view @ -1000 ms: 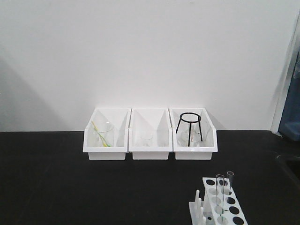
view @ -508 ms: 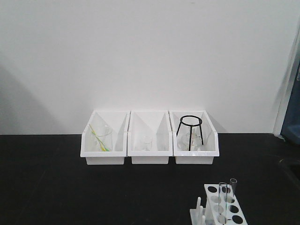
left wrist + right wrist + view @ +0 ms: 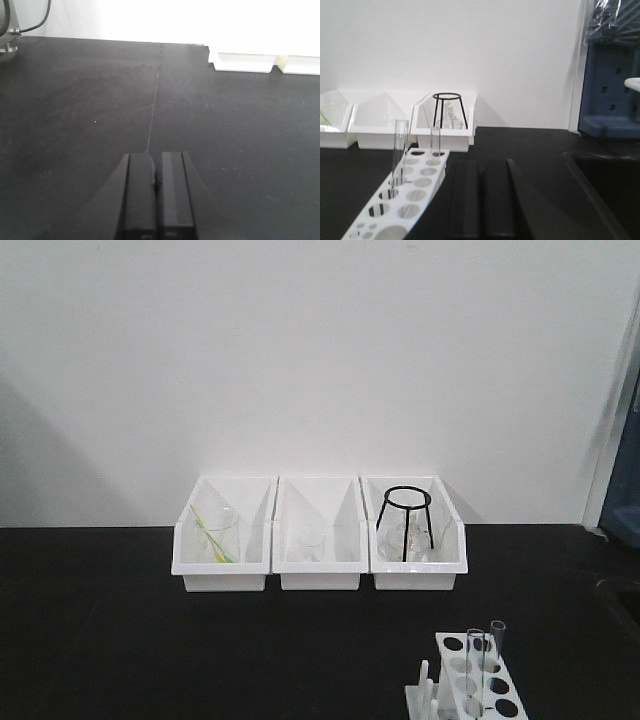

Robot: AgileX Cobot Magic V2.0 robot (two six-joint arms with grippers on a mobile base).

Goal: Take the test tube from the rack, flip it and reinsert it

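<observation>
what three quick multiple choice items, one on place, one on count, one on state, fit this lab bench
1. Which bin holds the black ring stand in the front view? A leftmost B middle C rightmost
2. How many test tubes stand in the rack? A one B two C four
3. How is the left tool? A wide open B shut on a tube C shut, empty

1 C: the stand sits in the rightmost bin.
2 B: two tubes rise from the rack's holes.
3 C: the wrist view shows it closed flush with nothing gripped.
</observation>
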